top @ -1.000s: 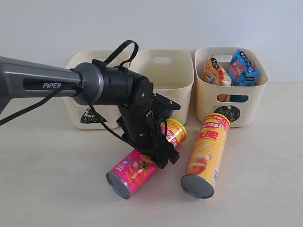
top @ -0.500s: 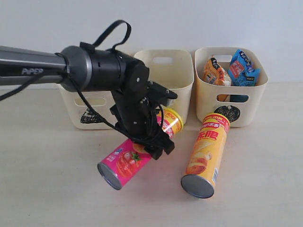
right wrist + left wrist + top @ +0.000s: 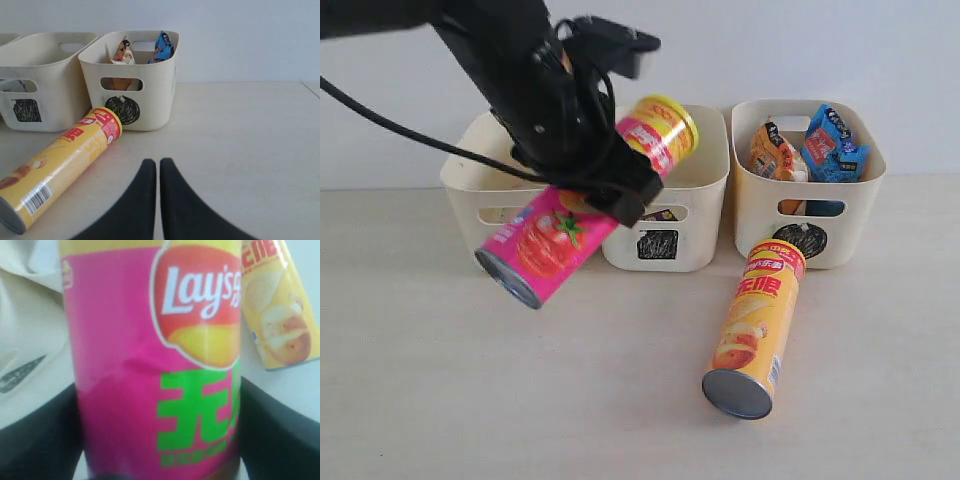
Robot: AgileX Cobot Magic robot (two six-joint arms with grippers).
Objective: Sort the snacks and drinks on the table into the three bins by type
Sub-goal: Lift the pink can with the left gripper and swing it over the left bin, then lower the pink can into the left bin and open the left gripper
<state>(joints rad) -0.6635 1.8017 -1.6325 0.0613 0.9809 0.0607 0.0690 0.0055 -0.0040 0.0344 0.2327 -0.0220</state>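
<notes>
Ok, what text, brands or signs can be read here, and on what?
"Lay's": pink chip tube, red and yellow logo.
"无": same tube, large green character; the next one and the fine print below are unreadable.
"无限", likely: yellow chip tube, red characters; its barcode digits are too small.
Middle bin and right bin: black scribbles, no letters.
Bags in the right bin: print too small.

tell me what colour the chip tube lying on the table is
The chip tube is yellow-orange with a red band; exterior view shows it best.
</notes>
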